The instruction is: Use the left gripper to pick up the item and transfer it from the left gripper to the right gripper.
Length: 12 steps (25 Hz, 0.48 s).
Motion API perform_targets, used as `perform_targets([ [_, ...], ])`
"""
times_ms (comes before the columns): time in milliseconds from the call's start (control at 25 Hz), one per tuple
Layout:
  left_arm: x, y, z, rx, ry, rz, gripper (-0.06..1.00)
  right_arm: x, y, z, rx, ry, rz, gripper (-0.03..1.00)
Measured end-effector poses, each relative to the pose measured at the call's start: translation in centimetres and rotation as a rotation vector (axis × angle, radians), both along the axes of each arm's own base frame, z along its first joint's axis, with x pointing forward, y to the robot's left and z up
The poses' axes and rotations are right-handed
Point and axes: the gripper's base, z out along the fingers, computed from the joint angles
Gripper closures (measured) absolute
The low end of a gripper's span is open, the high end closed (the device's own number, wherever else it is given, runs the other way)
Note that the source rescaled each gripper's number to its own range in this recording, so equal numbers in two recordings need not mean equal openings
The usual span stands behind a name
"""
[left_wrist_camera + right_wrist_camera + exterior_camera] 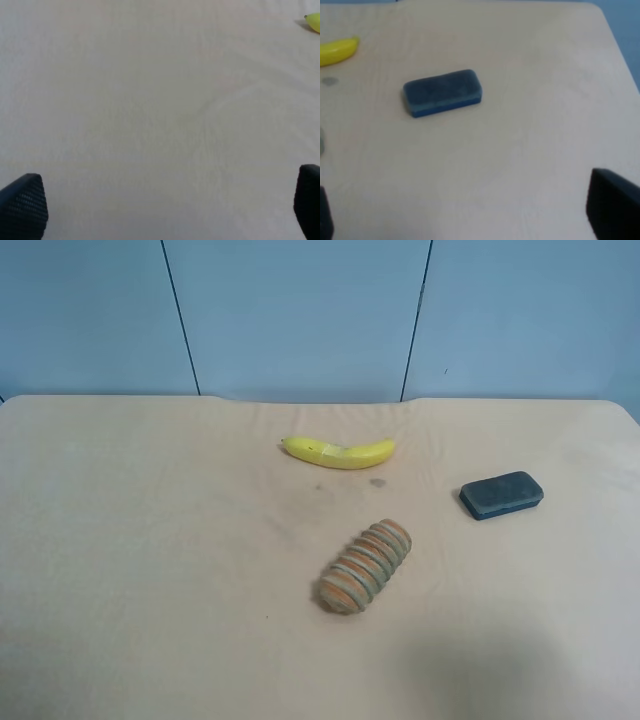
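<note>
left pincer (165,210) spread, empty | right pincer (460,210) spread, empty | eraser (442,92) flat on table (530,150)

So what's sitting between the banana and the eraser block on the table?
Nothing solid. In the exterior high view, only bare table and a small dark spot lie between the banana and the eraser block.

Banana (338,452) behind cylinder (365,566)

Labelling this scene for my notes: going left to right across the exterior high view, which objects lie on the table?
Banana → ribbed cylinder → eraser block. The banana and cylinder overlap somewhat in horizontal span; the banana starts further left.
</note>
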Motion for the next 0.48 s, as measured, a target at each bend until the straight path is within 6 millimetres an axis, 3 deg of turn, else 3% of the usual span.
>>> perform_targets([
  [480,0.00,0.00,0.00,0.000,0.000,0.000,-0.06,0.00,0.00,0.00,0.000,0.000,0.000,-0.03],
])
